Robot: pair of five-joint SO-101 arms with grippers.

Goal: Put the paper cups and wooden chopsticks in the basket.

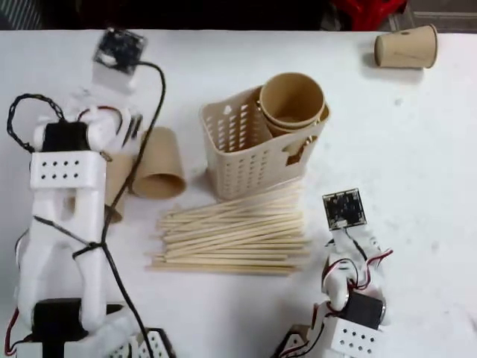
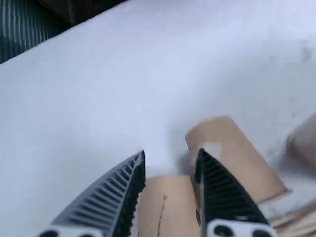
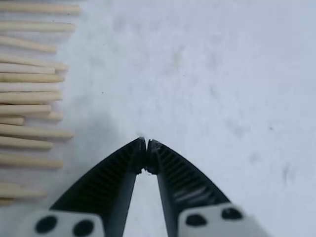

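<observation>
High view: the basket (image 1: 246,153) stands upright with stacked cups (image 1: 292,101) inside, mouths up. Beyond it a far cup (image 1: 406,47) lies on its side, mouth pointing away from the basket. The chopsticks (image 1: 231,237) lie in a flat bundle between my two arms, their long axis running from one arm toward the other. A side cup (image 1: 158,165) lies by my left arm, mouth toward that arm's base.

Left wrist view: my left claw (image 2: 170,165) is partly spread, with a near cup (image 2: 163,210) lying lengthwise between its fingers. The side cup lies just outside one finger.

Right wrist view: my right claw (image 3: 146,148) is closed, tips touching, over the table (image 3: 222,74). The chopsticks' ends lie beside it, pointing toward it.
</observation>
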